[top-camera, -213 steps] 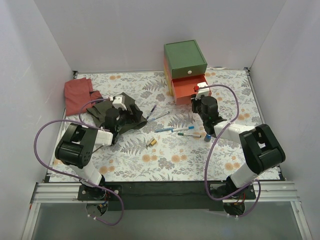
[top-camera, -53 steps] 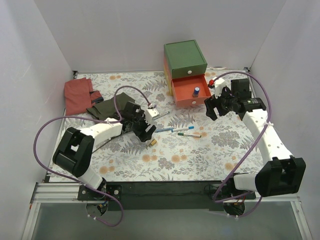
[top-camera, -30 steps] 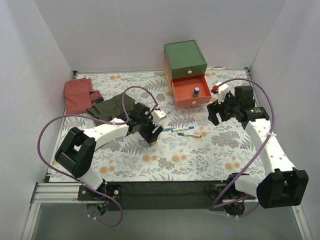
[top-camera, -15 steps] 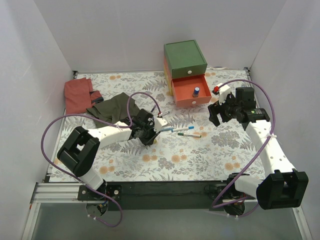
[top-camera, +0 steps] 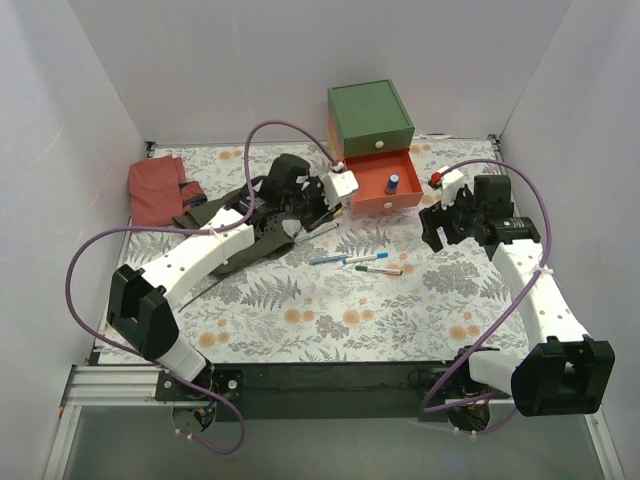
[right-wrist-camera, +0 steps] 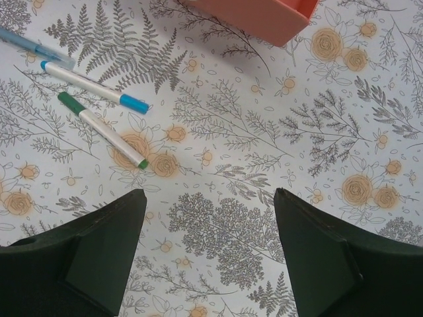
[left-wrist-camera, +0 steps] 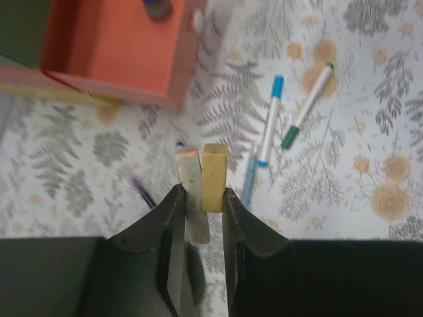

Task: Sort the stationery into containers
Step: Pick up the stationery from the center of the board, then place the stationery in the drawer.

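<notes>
My left gripper is shut on the tiny brass piece, held off the table beside the open red-orange drawer of the green-topped chest. A small blue cylinder stands in that drawer. On the mat lie a blue pen, a white pen with a blue cap, a white pen with a green cap, a silver pen and a purple pen. My right gripper is open above bare mat, right of the pens.
A dark green cloth lies under my left arm and a red cloth sits at the far left. White walls enclose the floral mat on three sides. The drawer's white knob faces the pens.
My left gripper shut on the brass piece on the mat, then lifted it up and back toward the open drawer. The right arm has moved aside and opened its gripper.
</notes>
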Motion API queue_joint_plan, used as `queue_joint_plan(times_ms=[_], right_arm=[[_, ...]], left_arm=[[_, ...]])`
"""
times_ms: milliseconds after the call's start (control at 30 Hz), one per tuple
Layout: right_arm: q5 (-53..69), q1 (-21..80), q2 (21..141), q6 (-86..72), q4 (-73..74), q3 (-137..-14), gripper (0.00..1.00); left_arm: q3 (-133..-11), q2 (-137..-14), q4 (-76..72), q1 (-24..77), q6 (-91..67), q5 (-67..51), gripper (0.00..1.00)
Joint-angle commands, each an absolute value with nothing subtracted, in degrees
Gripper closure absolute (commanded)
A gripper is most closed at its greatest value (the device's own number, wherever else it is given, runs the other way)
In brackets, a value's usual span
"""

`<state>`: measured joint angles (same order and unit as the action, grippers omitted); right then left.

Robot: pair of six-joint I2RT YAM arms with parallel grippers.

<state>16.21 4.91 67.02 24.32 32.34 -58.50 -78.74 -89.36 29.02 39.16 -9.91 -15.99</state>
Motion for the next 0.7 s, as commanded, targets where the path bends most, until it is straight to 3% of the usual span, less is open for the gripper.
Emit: queue_joint_plan(times_ms=[0,233,667], right_arm=[[15.6,3.7,66.5,24.6,29.8,-57.0,0.13],[15.6,2.1,66.5,24.1,29.4,-57.0,0.12],[16.0,0.6,65.0,23.5,29.3,-54.5,0.12]], left_arm=[[-84.3,-89.9,23.9,38.6,-5.7,-18.9,1.0],[-93.1,-101.2,15.2,38.3,-7.8,-18.4,1.0],[-86.4,-103.5,-2.0,37.8,-6.6,-18.0,1.0]])
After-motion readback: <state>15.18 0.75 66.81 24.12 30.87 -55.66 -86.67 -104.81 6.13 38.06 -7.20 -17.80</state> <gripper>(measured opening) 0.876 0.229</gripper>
